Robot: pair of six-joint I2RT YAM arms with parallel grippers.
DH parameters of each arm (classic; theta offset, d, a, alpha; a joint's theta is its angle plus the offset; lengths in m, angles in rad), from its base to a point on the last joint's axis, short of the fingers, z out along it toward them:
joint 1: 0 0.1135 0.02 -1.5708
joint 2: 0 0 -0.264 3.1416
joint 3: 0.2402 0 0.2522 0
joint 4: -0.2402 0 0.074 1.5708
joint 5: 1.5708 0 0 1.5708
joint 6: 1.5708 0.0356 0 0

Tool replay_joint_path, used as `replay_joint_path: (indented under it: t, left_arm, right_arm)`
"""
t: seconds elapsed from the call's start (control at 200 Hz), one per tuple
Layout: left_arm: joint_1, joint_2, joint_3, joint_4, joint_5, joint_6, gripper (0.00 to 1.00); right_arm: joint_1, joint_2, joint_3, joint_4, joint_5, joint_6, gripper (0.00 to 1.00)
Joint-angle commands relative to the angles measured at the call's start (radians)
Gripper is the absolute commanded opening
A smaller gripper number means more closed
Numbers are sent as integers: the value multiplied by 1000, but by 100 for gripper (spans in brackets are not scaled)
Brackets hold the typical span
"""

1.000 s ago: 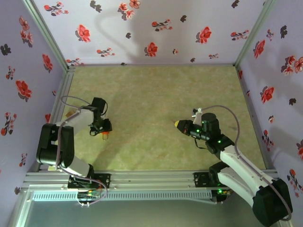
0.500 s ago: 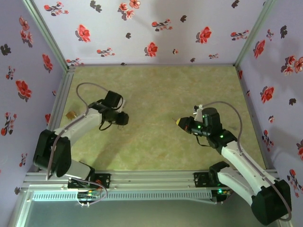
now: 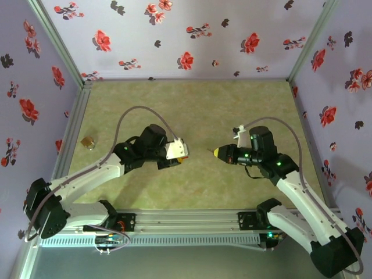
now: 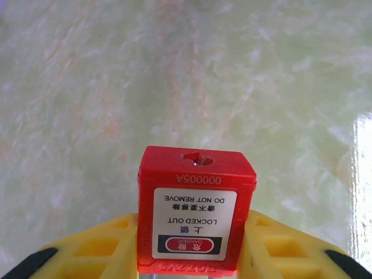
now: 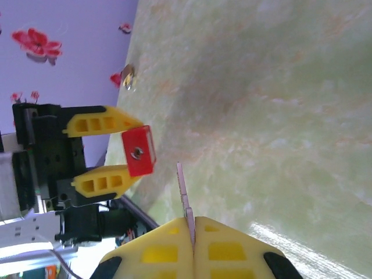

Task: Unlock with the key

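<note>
My left gripper is shut on a red plastic padlock body with a white "LOCKED OUT" label, and its keyhole points away from the wrist. In the top view this red padlock hangs above mid table. My right gripper is shut on the key. The thin metal blade sticks out edge-on; the head is hidden between the yellow fingers. In the right wrist view the red padlock faces the blade tip a short gap away, slightly left of its line.
A small brass padlock lies near the left wall, also seen as a brass padlock from the right wrist. Flowered purple walls enclose the green mat on three sides. Metal rails run along the near edge.
The left arm has swung from the left side to the middle, carrying the red padlock and turning its keyhole toward the key. The right gripper has edged slightly left.
</note>
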Motion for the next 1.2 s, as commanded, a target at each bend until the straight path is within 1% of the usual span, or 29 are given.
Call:
replay_joint_path:
  t: [0.0,0.27,0.5,1.195]
  left_arm:
    - [-28,-3,20,27,22,128,4]
    - [-66,5,16,54,22,129,3]
    - [-75,12,20,61,22,127,2]
    - [-95,24,42,53,29,127,0]
  right_arm:
    - [48,-9,27,-10,-21,-33,0]
    - [138,22,3,63,-28,-1,0]
    - [202,46,-2,92,-27,-6,0]
    - [207,90,-28,67,-10,-61,0]
